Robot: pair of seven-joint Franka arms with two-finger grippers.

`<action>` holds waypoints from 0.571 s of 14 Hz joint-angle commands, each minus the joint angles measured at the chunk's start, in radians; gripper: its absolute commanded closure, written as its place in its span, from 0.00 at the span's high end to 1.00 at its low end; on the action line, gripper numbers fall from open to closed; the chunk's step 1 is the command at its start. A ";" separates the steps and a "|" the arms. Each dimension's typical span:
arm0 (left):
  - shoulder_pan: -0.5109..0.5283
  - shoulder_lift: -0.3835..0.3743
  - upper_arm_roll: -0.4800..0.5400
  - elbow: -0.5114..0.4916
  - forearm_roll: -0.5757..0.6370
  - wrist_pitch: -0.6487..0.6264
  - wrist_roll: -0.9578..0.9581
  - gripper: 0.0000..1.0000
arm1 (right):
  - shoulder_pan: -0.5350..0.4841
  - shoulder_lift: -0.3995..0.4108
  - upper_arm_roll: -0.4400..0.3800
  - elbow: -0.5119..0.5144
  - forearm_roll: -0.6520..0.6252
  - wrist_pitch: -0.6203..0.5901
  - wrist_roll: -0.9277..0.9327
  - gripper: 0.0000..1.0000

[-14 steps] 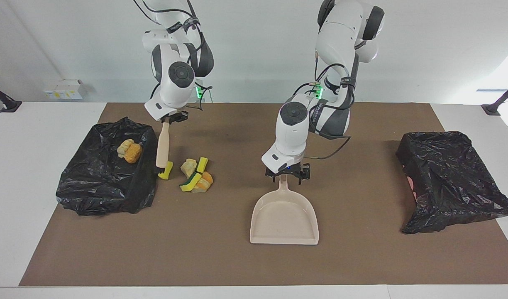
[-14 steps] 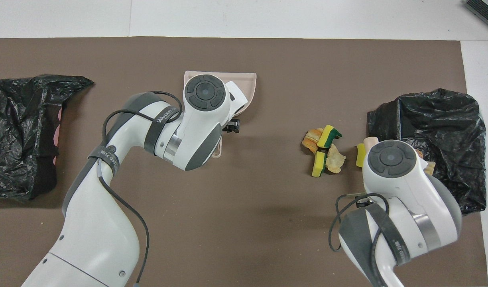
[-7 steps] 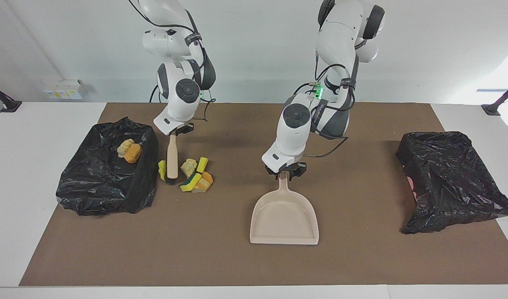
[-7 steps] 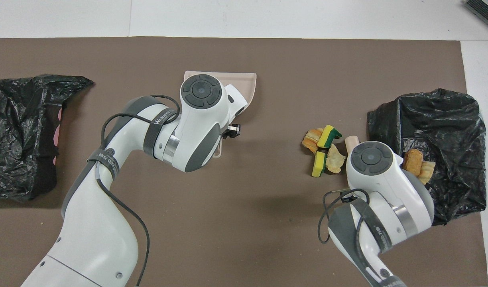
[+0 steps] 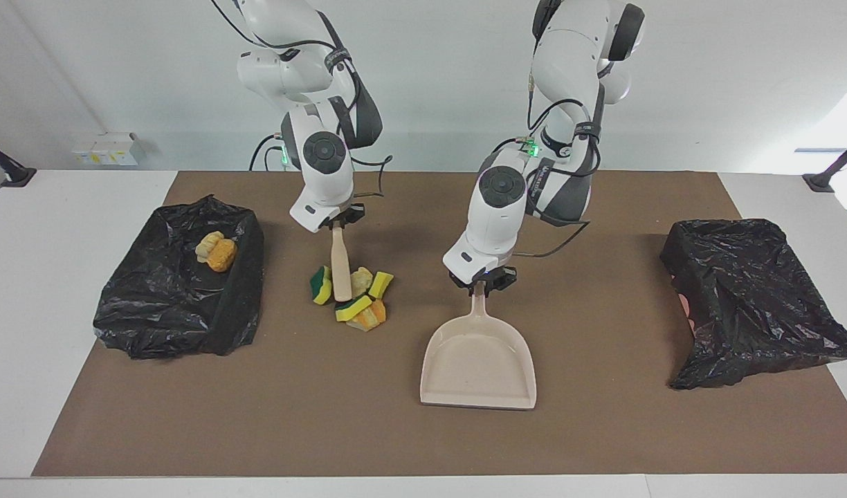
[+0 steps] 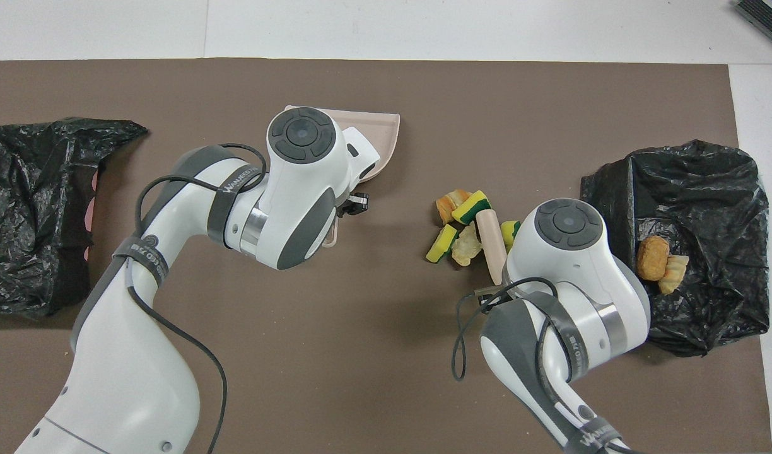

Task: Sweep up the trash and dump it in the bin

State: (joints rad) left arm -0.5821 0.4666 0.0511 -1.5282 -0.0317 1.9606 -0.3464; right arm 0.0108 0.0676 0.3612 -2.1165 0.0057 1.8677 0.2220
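The trash [image 5: 352,298] is a small heap of torn sponge chunks, yellow with green backs, orange and tan, lying on the brown mat [image 5: 368,436] between the dustpan and the bin at the right arm's end of the table. In the overhead view the heap [image 6: 465,224] sits at about 9 o'clock from that bin. One green-backed chunk [image 5: 320,285] lies apart from the others, with the brush between them.

The brush [image 5: 340,266] slants low over the heap with its bristle end on the mat. The right gripper [image 5: 338,220] is clamped on the top of the brush handle.

Two more chunks [image 5: 216,250], tan and orange, lie inside the black-lined bin [image 5: 174,325].

The beige dustpan [image 5: 479,363] lies flat on the mat near the table's middle, at about 3 o'clock from the heap in the facing view, its open mouth turned away from the robots. The left gripper [image 5: 483,281] has its jaws closed around the dustpan's handle.

A second black-lined bin [image 5: 749,297] stands at the left arm's end of the table.
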 commanded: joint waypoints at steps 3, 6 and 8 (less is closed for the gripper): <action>0.091 -0.101 0.004 -0.038 -0.002 -0.152 0.315 0.00 | -0.066 -0.078 -0.018 0.110 0.016 -0.142 -0.079 0.00; 0.134 -0.129 0.004 -0.040 0.041 -0.245 0.494 0.00 | -0.106 -0.165 -0.018 0.002 -0.134 -0.161 -0.159 0.00; 0.160 -0.137 0.004 -0.041 0.061 -0.293 0.721 0.00 | -0.114 -0.186 -0.019 -0.080 -0.168 -0.104 -0.164 0.00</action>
State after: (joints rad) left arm -0.4407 0.3704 0.0597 -1.5313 0.0043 1.7033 0.2129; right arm -0.0876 -0.0686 0.3325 -2.0825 -0.1233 1.7008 0.0869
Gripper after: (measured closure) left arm 0.687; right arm 0.740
